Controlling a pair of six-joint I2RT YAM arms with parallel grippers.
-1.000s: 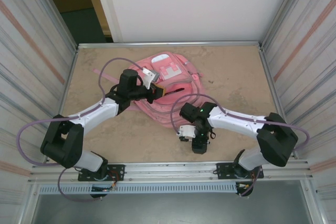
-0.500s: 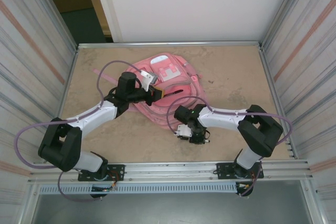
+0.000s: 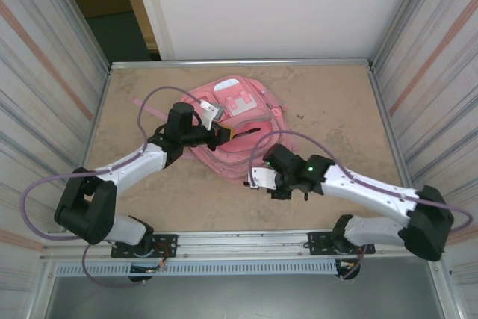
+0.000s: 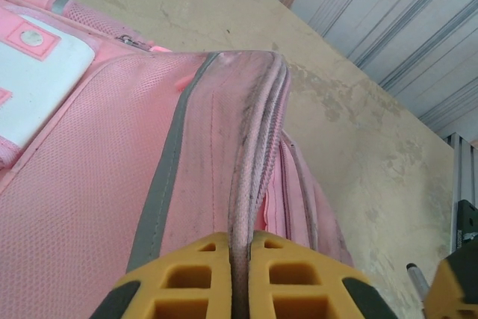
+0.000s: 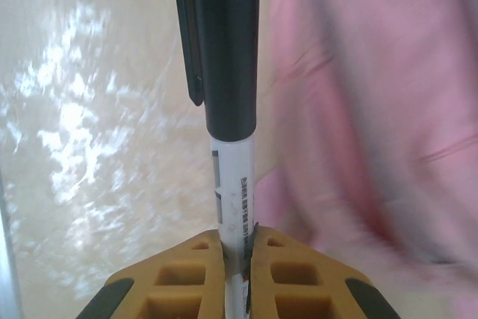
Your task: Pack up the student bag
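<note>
Pinching a raised zipper edge of the student bag (image 4: 112,184): left gripper (image 4: 240,252), yellow pads pressed together on the fold. We log pink mesh fabric and a grey strip (image 4: 160,184) running ahead of the fingers and to their left, with a white panel (image 4: 37,80) further left.

Next entry: right gripper (image 5: 237,248), jaws narrow, clamped on a pen (image 5: 224,72) with a white barrel and black cap. The pen stands straight out ahead of the fingertips. We note blurred pink bag cloth just right of the pen and bare tan table (image 5: 89,147) to its left.

Overhead entry: we place the bag flat on the table, the left gripper over its middle, the right gripper at its near edge.
</note>
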